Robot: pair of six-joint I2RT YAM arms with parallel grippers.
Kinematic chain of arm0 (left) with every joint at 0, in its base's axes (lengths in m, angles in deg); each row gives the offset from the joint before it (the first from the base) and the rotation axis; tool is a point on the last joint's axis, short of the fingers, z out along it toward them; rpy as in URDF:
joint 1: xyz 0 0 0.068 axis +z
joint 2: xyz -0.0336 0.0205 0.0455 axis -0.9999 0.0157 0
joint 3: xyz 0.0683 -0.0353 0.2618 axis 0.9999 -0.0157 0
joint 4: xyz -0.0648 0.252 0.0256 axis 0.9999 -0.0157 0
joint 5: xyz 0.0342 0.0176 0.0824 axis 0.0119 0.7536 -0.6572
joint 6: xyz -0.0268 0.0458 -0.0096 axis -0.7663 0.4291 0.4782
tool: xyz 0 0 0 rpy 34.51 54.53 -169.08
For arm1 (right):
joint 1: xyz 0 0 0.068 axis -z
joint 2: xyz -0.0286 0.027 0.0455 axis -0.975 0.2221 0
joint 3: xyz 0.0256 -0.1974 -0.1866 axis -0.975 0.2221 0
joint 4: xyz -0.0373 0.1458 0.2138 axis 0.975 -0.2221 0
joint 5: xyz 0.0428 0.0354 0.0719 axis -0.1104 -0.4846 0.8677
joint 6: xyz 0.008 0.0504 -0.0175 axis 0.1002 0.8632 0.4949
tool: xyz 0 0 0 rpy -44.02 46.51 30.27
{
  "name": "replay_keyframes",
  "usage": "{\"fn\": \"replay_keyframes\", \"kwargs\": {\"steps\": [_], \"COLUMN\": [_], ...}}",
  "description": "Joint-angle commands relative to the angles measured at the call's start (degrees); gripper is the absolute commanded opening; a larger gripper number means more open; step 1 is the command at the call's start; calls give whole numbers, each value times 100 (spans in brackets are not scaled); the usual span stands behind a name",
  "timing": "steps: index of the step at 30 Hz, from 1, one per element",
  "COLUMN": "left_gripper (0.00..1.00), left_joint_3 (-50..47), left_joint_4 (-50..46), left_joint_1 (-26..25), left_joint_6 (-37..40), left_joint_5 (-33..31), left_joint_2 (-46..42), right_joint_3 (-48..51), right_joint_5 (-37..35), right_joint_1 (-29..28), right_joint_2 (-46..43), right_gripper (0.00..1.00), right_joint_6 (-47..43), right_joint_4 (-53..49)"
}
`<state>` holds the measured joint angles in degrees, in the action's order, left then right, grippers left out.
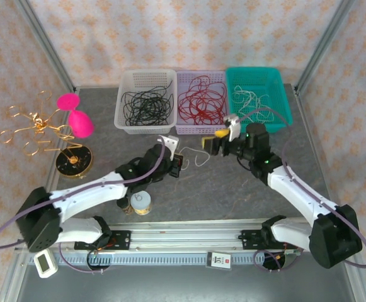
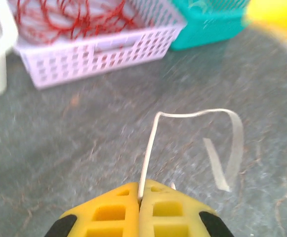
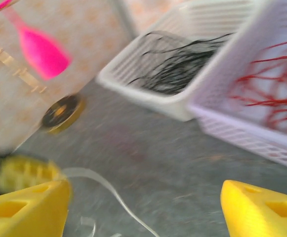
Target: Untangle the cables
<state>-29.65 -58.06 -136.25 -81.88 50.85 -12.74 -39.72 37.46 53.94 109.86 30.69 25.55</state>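
At the table's [image 1: 233, 189] centre, the off-white cable [image 2: 197, 113] is pinched at one end by the clenched left gripper [image 1: 177, 165], arm stretched low toward 1 o'clock, probably so it can be drawn free. At its 3 o'clock the right gripper [image 1: 215, 146] is held released. Other cables [image 1: 143, 104] lie in baskets [image 1: 198, 73] at 12 o'clock.

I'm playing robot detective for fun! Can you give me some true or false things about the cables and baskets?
1. The left gripper pinches an off-white cable. True.
2. The right gripper is shut. False: its fingers stand wide apart.
3. The red cables lie in the teal basket. False: they lie in the lavender basket; the teal basket holds off-white cables.
4. The black cables lie in the white basket. True.
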Motion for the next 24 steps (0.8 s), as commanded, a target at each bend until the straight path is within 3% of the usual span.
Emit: {"fn": "replay_keyframes", "kwargs": {"steps": [1,6,12,15,20,21,22,24], "left_gripper": [0,0,0,0,0,0,4,23], "left_joint_3": [269,535,714,766,872,898,935,985], "left_joint_4": [-560,-805,-952,-1094,-1420,-1471,-1515,-1543], "left_joint_1": [-15,-15,-14,-13,-13,-13,-15,-16], "left_joint_6": [1099,1365,1504,1567,1653,1643,1634,1616], "left_joint_5": [349,444,520,428,-11,-98,-200,-332], "left_joint_2": [-306,-483,-452,-444,-357,-328,-278,-186], "right_joint_3": [162,-392,-864,-854,-866,-896,-931,-994], "right_joint_5": [1419,1864,1825,1298,-159,-416,-686,-1000], "right_joint_1": [-159,-390,-618,-613,-601,-597,-583,-537], "right_joint_2": [62,860,1455,1376,1031,968,906,796], "right_gripper": [82,77,51,36,0,0,0,0], "right_joint_6": [-490,-868,-1231,-1170,-901,-864,-810,-747], "right_joint_4": [1056,507,-183,-109,-102,-156,-198,-260]}}
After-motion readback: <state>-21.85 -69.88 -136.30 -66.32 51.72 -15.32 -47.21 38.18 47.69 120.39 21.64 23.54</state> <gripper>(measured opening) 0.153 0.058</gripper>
